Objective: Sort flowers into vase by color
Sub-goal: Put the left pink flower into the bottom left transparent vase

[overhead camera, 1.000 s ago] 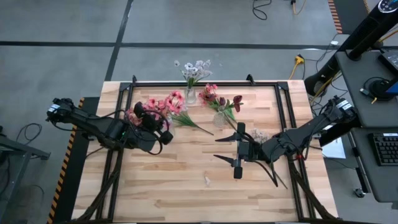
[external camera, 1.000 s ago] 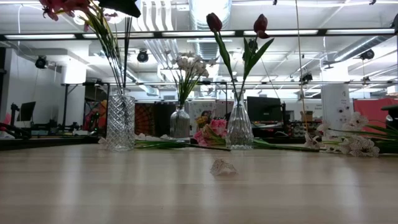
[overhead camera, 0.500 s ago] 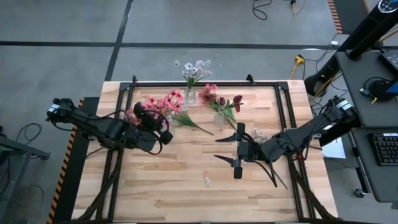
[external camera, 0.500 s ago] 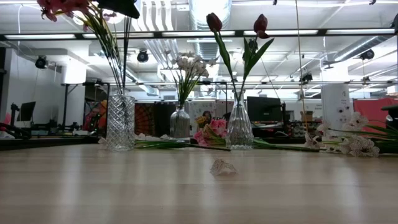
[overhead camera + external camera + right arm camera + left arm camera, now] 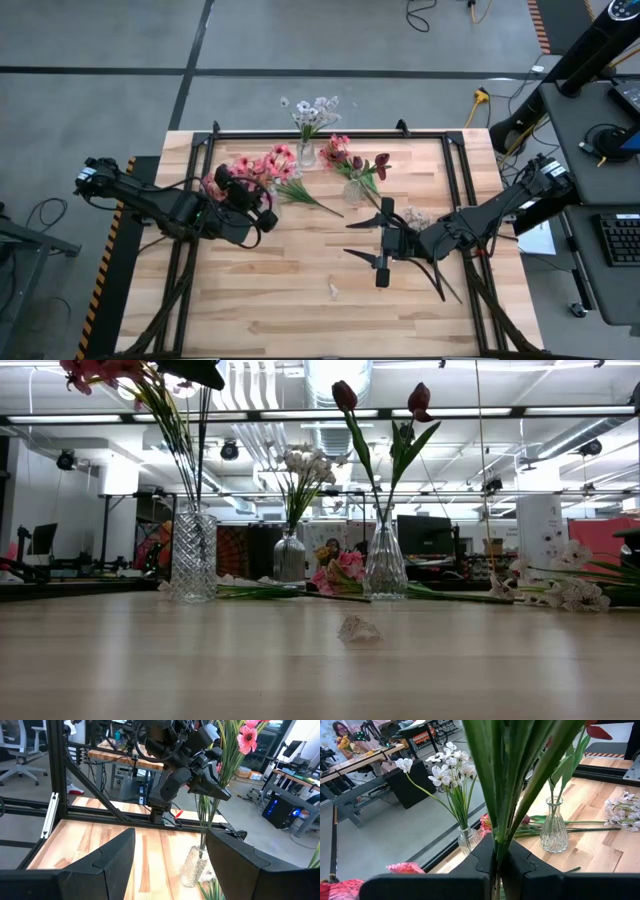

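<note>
Left gripper [image 5: 496, 865] is clamped on a bundle of green stalks — pink flowers [image 5: 262, 166] — held upright above the cut-glass vase [image 5: 194, 554] at the table's left rear; the stalks reach down into the vase mouth. Right gripper [image 5: 382, 243] hovers over mid-table with its fingers spread wide, holding nothing.

Where the flowers are:
- White flowers [image 5: 447, 764] stand in a small clear vase [image 5: 468, 839] at the rear edge.
- Dark red tulips [image 5: 380, 402] stand in a narrow-necked vase [image 5: 385, 566] near the rear centre.
- One more pink cluster [image 5: 338, 573] lies flat on the table beside the tulip vase.
- Loose white blooms [image 5: 562, 588] lie on the table's right side.
- A small scrap [image 5: 357, 628] sits on the bare wood in front; what it is cannot be made out.

Handling, as judged: the stems look light and springy, thin stalks with top-heavy heads — likely to swing or twist if pinched near the bloom. Best hold is low to mid stalk, below the leaves. The vases are glass, narrow-mouthed and probably easy to tip with a sideways push from a stalk.

No brand, label or legible writing is visible on the flowers, vases or table.
</note>
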